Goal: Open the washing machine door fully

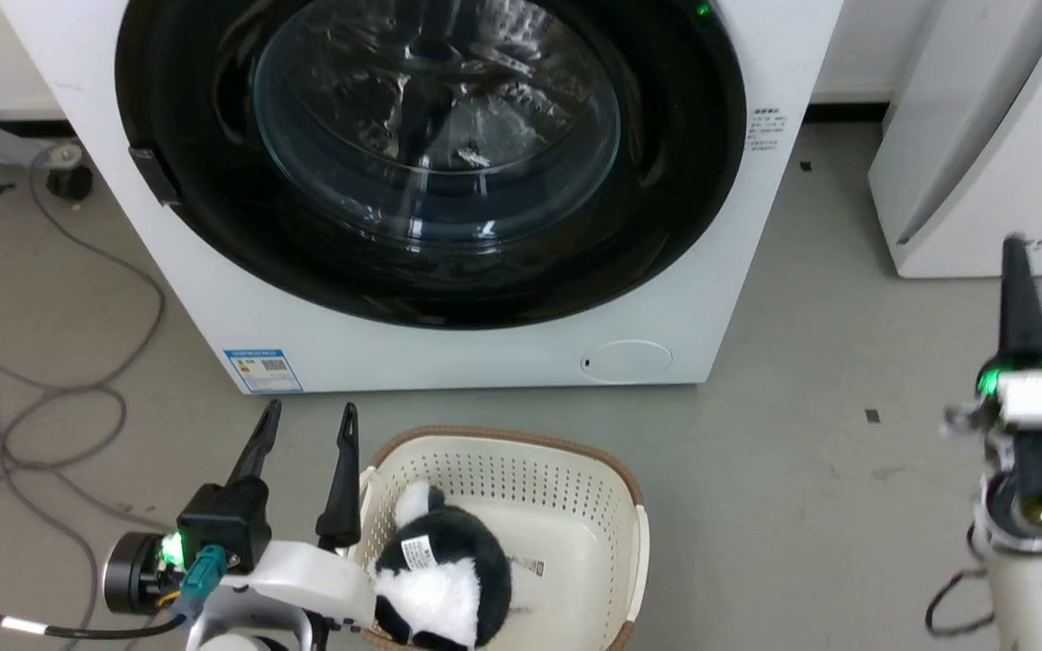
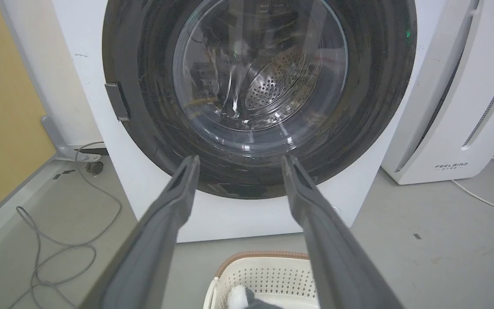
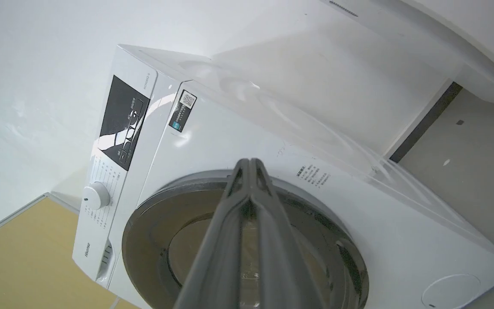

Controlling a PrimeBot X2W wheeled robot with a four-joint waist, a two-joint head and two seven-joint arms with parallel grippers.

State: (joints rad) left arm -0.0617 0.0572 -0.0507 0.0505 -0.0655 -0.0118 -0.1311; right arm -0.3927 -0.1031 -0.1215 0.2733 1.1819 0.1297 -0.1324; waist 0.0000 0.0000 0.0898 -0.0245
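- Black-ringed door [image 1: 435,136] lies flush on the washer [image 1: 485,357], at twelve o'clock.
- My left gripper [image 1: 308,418], at seven o'clock, has its fingers spread apart.
- My right gripper [image 1: 1016,246], at four o'clock, has fingers pressed together.

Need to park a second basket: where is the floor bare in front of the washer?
Bare floor lies right of the laundry basket, bordered by the washing machine, the white appliance and the right gripper. Crowded: cables loop left of the machine, and the basket with its plush toy sits by the left gripper.
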